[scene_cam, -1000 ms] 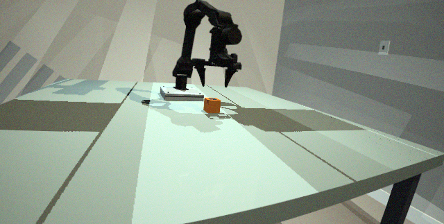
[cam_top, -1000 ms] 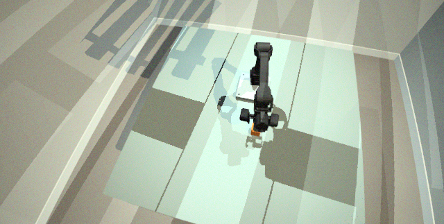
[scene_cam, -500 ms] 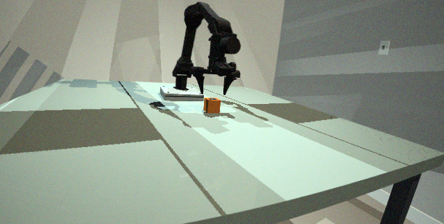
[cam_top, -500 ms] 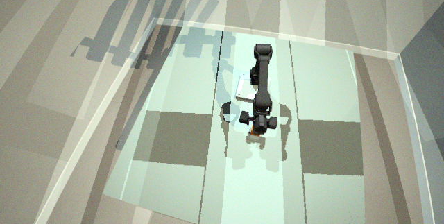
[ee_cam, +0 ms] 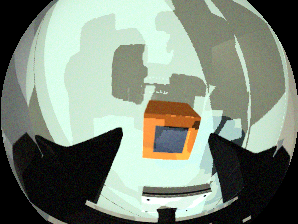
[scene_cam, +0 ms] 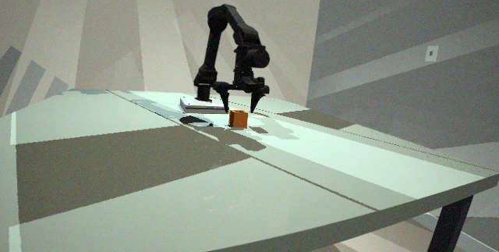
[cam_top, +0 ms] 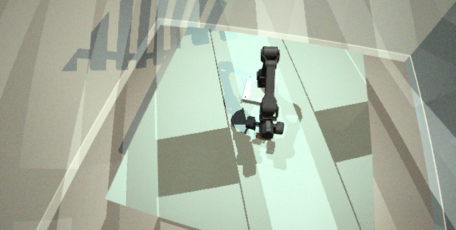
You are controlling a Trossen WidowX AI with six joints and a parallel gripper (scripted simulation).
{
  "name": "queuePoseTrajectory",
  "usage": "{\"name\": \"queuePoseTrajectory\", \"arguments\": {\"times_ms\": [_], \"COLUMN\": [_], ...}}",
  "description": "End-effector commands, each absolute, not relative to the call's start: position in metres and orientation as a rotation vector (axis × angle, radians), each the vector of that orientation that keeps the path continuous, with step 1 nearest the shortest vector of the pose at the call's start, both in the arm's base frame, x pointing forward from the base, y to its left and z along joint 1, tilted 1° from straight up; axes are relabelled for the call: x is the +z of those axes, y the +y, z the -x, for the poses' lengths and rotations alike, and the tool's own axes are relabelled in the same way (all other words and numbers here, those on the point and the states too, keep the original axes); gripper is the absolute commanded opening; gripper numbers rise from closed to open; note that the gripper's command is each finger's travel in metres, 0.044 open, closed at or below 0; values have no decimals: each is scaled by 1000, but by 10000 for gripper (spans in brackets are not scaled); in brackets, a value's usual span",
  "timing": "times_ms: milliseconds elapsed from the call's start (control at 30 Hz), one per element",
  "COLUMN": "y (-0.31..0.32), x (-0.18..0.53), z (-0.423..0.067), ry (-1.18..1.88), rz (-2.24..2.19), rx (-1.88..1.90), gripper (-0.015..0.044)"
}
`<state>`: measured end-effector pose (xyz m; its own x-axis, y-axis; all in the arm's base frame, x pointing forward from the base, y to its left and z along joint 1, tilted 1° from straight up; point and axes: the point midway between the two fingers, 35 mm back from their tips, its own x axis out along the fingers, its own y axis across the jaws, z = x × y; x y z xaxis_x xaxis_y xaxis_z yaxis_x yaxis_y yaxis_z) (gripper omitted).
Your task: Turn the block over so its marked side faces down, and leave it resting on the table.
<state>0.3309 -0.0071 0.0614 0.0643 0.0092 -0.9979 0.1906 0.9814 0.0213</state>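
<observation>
The orange block [cam_top: 258,135] [scene_cam: 238,120] [ee_cam: 171,109] rests flat on the table [cam_top: 192,98] [scene_cam: 156,209]. Its marked side, with a dark blue square [ee_cam: 171,139], faces up. In the top view the block is hidden beneath the gripper. My gripper [scene_cam: 239,111] [ee_cam: 168,135] is open and empty and points down. Its fingertips are just above the block's top level in the exterior view. In the wrist view the block lies between the two fingers, nearer the right one, with gaps on both sides. Contact is not visible.
The white base plate [cam_top: 251,92] [scene_cam: 203,107] [ee_cam: 175,202] of the arm stands behind the block. The arm [cam_top: 269,84] [scene_cam: 212,49] arches over from it. Dark shadows and patches of light cross the table. The table's front edge [scene_cam: 351,222] shows in the exterior view.
</observation>
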Motion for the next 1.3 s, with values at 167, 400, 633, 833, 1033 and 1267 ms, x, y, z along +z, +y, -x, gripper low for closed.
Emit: {"name": "queuePoseTrajectory", "arguments": {"times_ms": [167,400,633,833,1033,1267], "y": [-8,-8,-8,-8,-8,-8], "x": [44,44,44,44,44,66], "z": [-329,-329,-329,-329,-329,-328], "ry": [1511,1511,1511,1511,1511,1511], "rz": [-161,-161,-161,-161,-161,-161], "rx": [-144,-144,-144,-144,-144,-144], "gripper": [440,282,197,157,117,0]}}
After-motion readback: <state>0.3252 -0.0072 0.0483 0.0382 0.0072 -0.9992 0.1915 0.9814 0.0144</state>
